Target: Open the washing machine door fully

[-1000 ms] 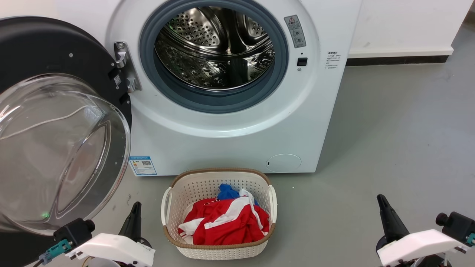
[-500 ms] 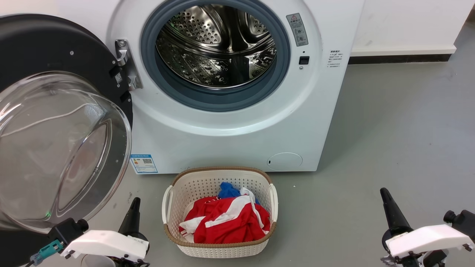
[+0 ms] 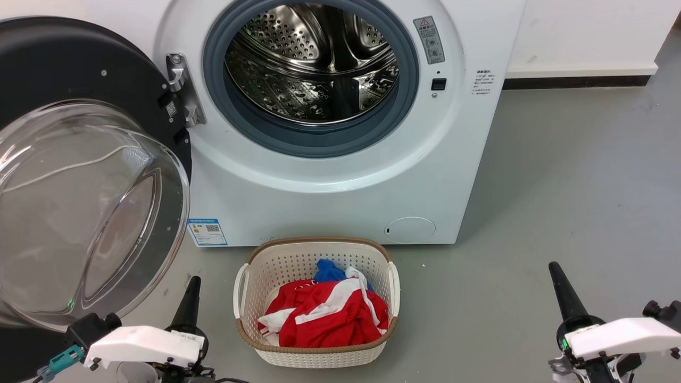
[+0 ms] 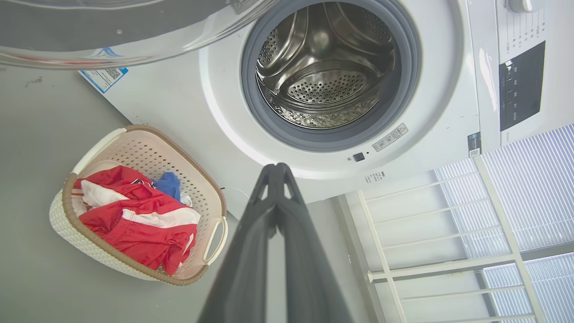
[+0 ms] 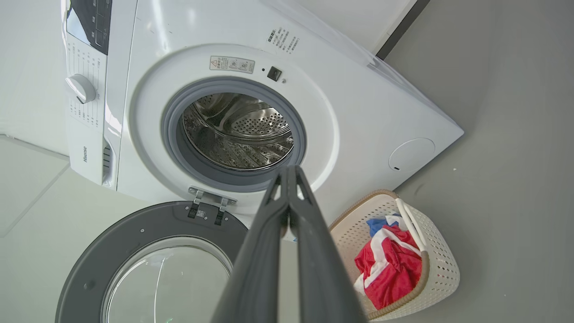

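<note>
Large round glossy black glass-centred door (image 3: 80,74) hanging wide open; left tool (image 3: 192,290) and right tool (image 3: 558,279) pressed together, apart from door; if nudging further, pushing black rim, sparing glass

You are seeing a grey floor (image 3: 574,175) stretching at 3 o'clock in the head view. At 1 o'clock a white wall (image 3: 585,32) is meeting it along a dark skirting strip (image 3: 574,82). In the left wrist view, pale blinds (image 4: 538,193) are glowing at 4 o'clock.
</note>
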Motion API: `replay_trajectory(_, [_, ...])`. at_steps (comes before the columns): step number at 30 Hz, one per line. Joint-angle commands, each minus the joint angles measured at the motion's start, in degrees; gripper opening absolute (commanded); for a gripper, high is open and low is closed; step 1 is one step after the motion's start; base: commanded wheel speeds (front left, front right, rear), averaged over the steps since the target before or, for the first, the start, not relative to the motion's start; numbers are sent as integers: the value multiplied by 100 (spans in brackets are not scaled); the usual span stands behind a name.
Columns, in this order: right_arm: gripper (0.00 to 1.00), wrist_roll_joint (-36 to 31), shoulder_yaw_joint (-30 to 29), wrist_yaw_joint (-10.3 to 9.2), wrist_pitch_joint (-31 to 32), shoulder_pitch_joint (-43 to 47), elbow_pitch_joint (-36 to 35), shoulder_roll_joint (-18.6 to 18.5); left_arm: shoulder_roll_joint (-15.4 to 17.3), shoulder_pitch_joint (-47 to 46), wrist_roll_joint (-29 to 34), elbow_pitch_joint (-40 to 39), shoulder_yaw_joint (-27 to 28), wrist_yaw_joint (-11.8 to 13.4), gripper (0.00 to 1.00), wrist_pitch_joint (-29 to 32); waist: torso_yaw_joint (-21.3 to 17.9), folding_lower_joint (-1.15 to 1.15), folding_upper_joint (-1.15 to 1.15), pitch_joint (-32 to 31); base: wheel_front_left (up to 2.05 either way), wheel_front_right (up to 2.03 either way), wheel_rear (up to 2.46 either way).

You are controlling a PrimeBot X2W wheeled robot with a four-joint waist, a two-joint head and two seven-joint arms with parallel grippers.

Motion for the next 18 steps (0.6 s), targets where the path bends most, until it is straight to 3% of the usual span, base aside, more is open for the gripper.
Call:
replay_trajectory(1, [0, 147, -20, 1, 23, -135, -25, 5, -15, -134, -117, -32, 67, -60, 0, 34, 2, 0, 0, 3, 0, 0, 0])
replay_trajectory(18, [0, 1116, -102, 1, 140, -245, 44, 6, -180, -224, -904, 48, 312, -248, 0, 211, 35, 0, 0, 49, 0, 0, 0])
